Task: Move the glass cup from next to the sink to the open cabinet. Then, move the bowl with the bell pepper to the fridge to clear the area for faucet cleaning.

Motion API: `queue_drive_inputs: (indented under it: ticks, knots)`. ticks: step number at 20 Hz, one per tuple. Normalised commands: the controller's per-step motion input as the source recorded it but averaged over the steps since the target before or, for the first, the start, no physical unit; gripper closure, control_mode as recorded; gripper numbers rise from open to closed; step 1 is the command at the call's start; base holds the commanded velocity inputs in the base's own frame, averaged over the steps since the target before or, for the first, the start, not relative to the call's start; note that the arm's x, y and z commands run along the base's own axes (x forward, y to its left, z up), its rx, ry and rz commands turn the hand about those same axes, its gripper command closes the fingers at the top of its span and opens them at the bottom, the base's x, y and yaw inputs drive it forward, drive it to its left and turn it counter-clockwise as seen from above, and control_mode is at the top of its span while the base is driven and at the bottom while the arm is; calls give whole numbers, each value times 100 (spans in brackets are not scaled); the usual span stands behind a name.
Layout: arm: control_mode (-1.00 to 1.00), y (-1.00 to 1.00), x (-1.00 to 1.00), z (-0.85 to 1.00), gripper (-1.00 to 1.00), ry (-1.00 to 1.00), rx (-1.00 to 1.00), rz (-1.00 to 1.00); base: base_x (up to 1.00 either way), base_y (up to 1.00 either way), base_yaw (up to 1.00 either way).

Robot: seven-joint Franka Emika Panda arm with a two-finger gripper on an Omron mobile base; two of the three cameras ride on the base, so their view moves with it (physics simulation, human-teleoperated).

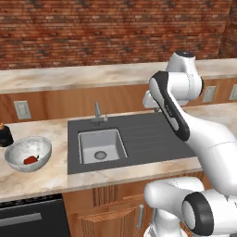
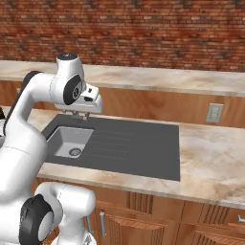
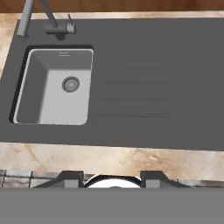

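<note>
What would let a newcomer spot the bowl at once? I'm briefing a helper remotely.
Start at the dark sink in the marble counter, then look to its left. The bowl sits there, wide, white and speckled, with a red bell pepper inside, unlike the small dark item behind it.

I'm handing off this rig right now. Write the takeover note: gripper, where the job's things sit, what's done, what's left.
Gripper: hangs above the sink's drainboard, nothing seen between its fingers; open or shut can't be judged.
Bowl: on the counter left of the sink, bell pepper inside.
Faucet: behind the basin.
Done: nothing can be confirmed.
Left: the bowl with the pepper goes to the fridge. Check the glass cup.
</note>
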Motion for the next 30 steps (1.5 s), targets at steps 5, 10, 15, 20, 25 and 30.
queue_drive_inputs:
  ticks: [5,10,15,20,25,30]
  knots:
    - [-100,0,-49,-4,-100,0,0,0,0,0,0]
    - [100,2,-40,-10,-100,0,0,0,-54,33,0]
    - [100,0,0,0,-100,0,0,0,-7,100,0]
    - [100,0,0,0,-100,0,0,0,43,100,0]
    - [100,0,0,0,-100,0,0,0,52,82,0]
    - [-100,0,32,-20,-100,1,0,0,10,0,0]
